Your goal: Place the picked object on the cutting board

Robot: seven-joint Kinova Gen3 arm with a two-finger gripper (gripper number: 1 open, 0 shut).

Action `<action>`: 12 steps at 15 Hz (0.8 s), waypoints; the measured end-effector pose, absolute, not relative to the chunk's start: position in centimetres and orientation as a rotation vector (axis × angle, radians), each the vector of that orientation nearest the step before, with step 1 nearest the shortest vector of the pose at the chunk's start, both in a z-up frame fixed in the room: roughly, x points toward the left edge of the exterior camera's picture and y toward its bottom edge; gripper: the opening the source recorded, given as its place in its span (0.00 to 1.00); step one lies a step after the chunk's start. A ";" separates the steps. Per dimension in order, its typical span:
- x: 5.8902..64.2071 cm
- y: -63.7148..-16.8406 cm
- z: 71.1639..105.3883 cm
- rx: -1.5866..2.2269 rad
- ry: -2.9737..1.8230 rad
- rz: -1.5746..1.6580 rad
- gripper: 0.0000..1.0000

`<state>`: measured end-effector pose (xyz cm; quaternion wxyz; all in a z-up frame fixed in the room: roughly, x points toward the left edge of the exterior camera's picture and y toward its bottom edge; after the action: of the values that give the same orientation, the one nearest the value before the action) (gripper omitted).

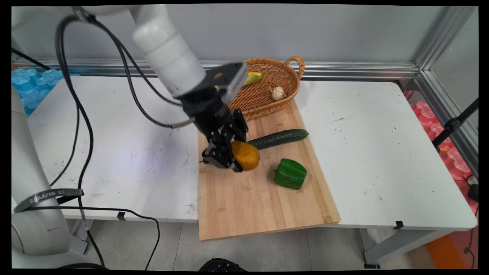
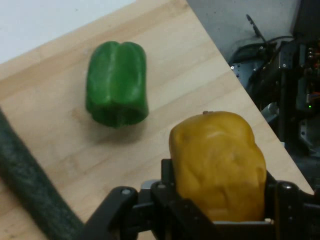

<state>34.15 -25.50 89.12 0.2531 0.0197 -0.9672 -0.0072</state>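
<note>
A wooden board (image 1: 263,198) lies across the middle of the white surface (image 1: 366,152), its near end jutting past the surface's front edge. Wide bare stretches of the surface lie to the left and right of the board, and the board's near end is bare wood. At the board's far end sits a wicker basket (image 1: 267,95), its near rim resting on the wood, with a garlic bulb (image 1: 278,93) and a corn cob (image 1: 253,78) inside. Behind it runs a metal rail along the wall.

The gripper (image 1: 238,158) hangs over the board's left part, close to its left edge, and pinches a potato (image 1: 245,154) between its fingers. In the hand view the potato (image 2: 220,167) fills the space between the two fingers. It is held clear of the wood.

A cucumber (image 1: 279,138) lies just beyond the potato, slanting up to the right, its left end hard by the gripper. A green pepper (image 1: 290,174) lies on its side to the right of the potato, apart from it, with bare wood between.
</note>
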 end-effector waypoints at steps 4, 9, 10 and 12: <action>32.8 -25.0 85.6 0.053 -2.655 -0.023 0.00; 32.2 -25.0 82.2 0.055 -2.688 -0.026 0.00; 32.2 -24.9 81.7 0.055 -2.693 -0.027 0.00; 32.0 -24.9 80.2 0.057 -2.705 -0.030 0.00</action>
<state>32.05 -24.93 80.23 0.2161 0.0206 -0.9761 -0.0108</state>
